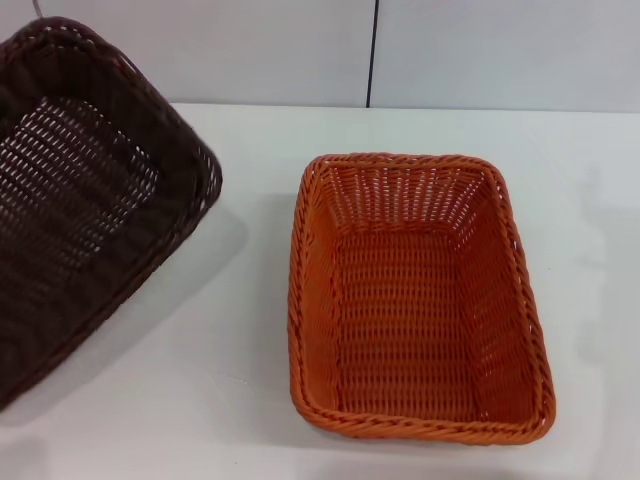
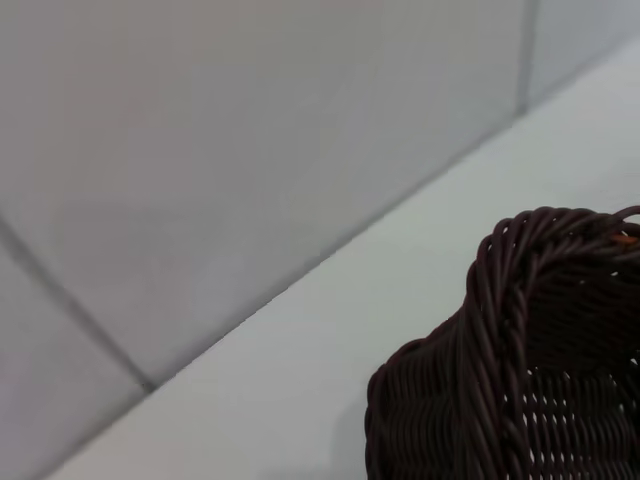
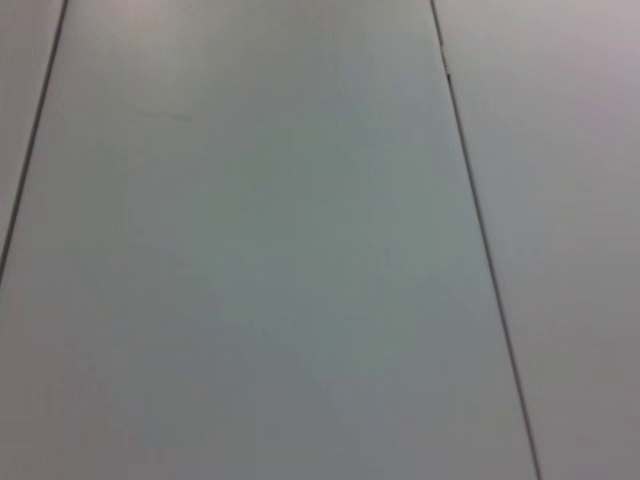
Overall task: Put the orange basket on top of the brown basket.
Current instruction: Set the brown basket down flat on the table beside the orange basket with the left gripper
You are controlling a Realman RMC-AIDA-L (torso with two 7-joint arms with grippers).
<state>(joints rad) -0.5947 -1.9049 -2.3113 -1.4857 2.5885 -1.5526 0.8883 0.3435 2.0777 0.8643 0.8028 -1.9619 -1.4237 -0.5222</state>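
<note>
Orange basket [image 1: 420, 300] sits flat on the white table [image 1: 230, 400], right of centre. Brown basket [image 1: 80, 190] is tilted, raised at far left, well apart. Neither hand visible; left gripper holds the brown basket, right grip state cannot be told.

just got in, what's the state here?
Two baskets on a white table, not stacked yet. The orange basket sits flat on the table, empty and untouched. The brown basket is at the robot's left, tilted and apparently raised off the table; its rim shows close in the left wrist view. Neither gripper is in view, but the left one is holding it.
</note>
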